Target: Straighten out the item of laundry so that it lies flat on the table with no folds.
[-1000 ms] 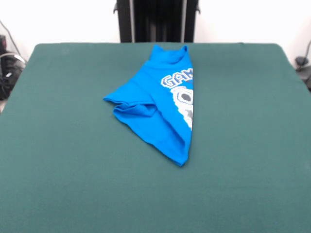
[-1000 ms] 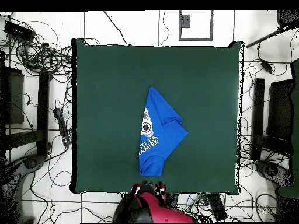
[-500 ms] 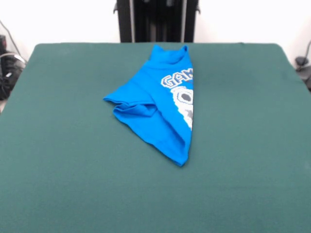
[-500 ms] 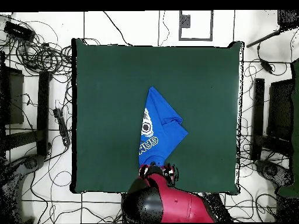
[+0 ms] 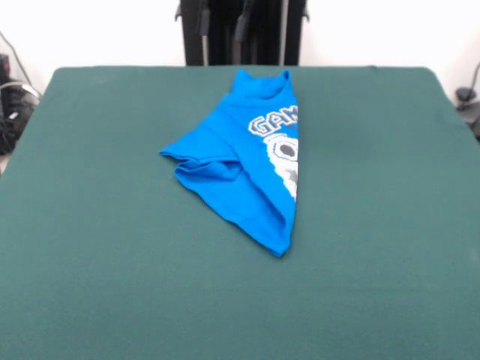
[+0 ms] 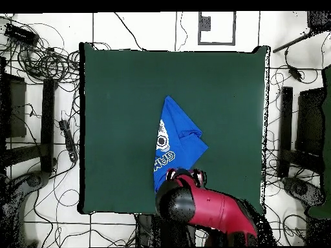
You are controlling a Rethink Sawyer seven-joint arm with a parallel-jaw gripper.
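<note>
Overhead view: folded blue T-shirt (image 6: 174, 145) on green counter (image 6: 116, 97); arm (image 6: 207, 210) covers its 6 o'clock end; pincer state unclear.

Two cameras, one table (image 5: 90, 225): the scene is covered from the front and from directly above.

The front view is taken from across the table at a raised, slanted angle, close enough that the near edge and corners are cut off, with only a strip of wall seen beyond the far edge. The overhead view is shot straight down from much higher, so that the whole table (image 6: 116, 97) is framed with cable-strewn floor (image 6: 39, 71) on all sides. The green surface and the folded blue T-shirt (image 5: 251, 161) (image 6: 174, 145) are shared by both views, though the overhead picture is turned half round against the front one.
</note>
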